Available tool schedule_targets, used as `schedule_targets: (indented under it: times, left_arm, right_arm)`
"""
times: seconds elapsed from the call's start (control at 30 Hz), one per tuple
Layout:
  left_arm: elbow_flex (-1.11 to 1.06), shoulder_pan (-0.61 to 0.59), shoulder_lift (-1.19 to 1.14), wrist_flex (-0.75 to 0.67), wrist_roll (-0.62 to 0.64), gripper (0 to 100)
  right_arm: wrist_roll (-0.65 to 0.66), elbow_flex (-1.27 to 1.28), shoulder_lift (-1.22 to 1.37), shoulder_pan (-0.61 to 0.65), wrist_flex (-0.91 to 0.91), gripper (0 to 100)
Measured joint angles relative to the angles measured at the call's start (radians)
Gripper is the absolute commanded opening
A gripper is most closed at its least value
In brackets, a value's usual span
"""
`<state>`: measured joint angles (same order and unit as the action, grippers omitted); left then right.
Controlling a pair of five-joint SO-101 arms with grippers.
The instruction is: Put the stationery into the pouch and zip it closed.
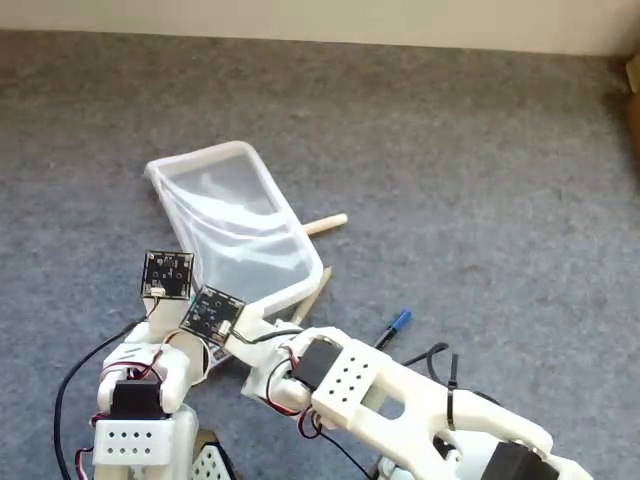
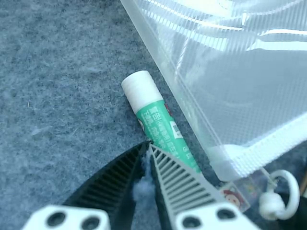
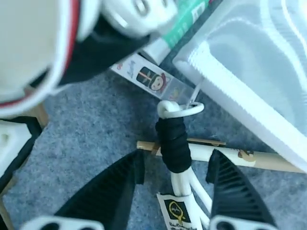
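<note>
Guessing the glue stick (image 2: 158,122) was light, stiff and slick enough to roll, so I'd pinch it across the green barrel, not the white cap. It lay on the grey carpet (image 2: 57,72), right against the edge of the clear mesh pouch (image 2: 230,72). The left gripper (image 2: 147,148) had its jaws together at the stick's label end, holding nothing. The right gripper (image 3: 176,165) was spread wide either side of the pull cord (image 3: 173,143).

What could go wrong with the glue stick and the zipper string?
The left gripper is shut, tips against the glue stick, so it might just roll it away. The right gripper is open around the black-wrapped pull cord with a pencil lying under it, so closing may pinch the pencil too.
</note>
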<state>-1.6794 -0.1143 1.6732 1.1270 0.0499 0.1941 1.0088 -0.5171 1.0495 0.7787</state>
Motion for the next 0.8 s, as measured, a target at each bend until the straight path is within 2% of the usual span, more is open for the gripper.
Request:
schedule_targets:
  times: [0.8]
  left_arm:
    - [0.0,0.0,0.0,0.0,0.0,0]
  right_arm:
    - [0.0,0.015,0.003,0.002,-0.052,20.2]
